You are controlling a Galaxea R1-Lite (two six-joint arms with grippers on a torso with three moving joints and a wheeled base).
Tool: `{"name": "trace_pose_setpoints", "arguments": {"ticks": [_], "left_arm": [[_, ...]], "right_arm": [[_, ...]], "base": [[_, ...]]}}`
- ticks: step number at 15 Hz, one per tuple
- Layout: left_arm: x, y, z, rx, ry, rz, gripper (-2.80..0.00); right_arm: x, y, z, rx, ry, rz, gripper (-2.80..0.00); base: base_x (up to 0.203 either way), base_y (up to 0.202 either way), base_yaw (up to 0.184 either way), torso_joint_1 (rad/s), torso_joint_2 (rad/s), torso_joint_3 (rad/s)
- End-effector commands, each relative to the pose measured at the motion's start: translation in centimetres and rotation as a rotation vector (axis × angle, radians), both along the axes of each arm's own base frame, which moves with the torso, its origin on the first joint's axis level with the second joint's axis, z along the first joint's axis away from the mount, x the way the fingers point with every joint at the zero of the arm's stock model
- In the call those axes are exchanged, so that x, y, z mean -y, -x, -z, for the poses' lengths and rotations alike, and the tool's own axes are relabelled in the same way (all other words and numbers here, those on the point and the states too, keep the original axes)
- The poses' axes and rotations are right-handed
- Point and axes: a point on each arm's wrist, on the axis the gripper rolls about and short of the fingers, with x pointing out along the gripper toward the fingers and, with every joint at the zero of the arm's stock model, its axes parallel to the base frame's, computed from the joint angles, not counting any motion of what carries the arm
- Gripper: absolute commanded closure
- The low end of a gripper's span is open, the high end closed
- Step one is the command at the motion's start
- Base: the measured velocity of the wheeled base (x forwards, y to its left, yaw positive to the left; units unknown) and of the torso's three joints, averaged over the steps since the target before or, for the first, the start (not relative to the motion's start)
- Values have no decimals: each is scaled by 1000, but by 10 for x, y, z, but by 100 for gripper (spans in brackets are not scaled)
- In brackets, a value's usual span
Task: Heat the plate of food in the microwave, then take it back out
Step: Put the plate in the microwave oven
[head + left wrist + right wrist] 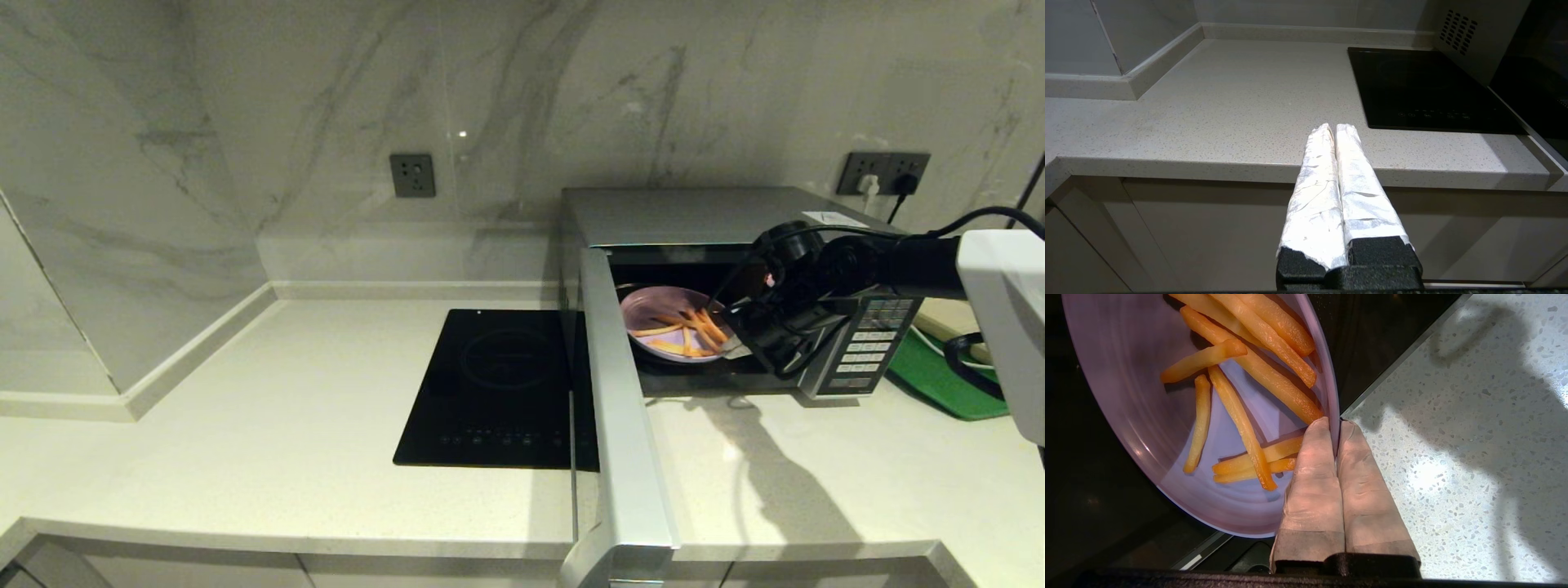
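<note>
Pinching the near rim of the plate of food [1180, 416], the right gripper [1336, 430] had its two padded fingers [1314, 482] pressed tight with only the thin lilac edge between them. And there it was in the head view: the plate [653, 314] sat at the mouth of the microwave [694, 214], partly inside the dark cavity, tilted a touch, orange sticks piled toward the gripped side. The door [624, 416] stood swung wide open toward the camera, over the edge of the black cooktop [498, 384].

Whether this plate was going in or coming out, the frames could not say. Either way, the job called for the same care: keep the plate level so the sticks did not slide off the low side, travel straight along the cavity floor, and clear the door frame and the button panel [869, 347] beside the wrist. A one-edge pinch on a shallow rim looked marginal, so slow and steady was the call.

Over on the other side, the left gripper [1334, 130] hung parked off the front of the counter [1229, 110], foil-wrapped fingers closed together, holding nothing.
</note>
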Motion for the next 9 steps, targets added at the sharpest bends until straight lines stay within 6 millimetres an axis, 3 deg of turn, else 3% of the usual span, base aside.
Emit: {"name": "trace_pose_setpoints", "arguments": {"ticks": [1, 9], "left_arm": [[0, 0, 0, 0, 0, 0, 0], [0, 0, 0, 1, 0, 0, 0]], "right_arm": [[0, 0, -1, -2, -3, 5, 0], [-1, 1, 1, -8, -1, 2, 0]], "base": [[0, 0, 0, 0, 0, 0], [34, 0, 0, 0, 0, 1]]}}
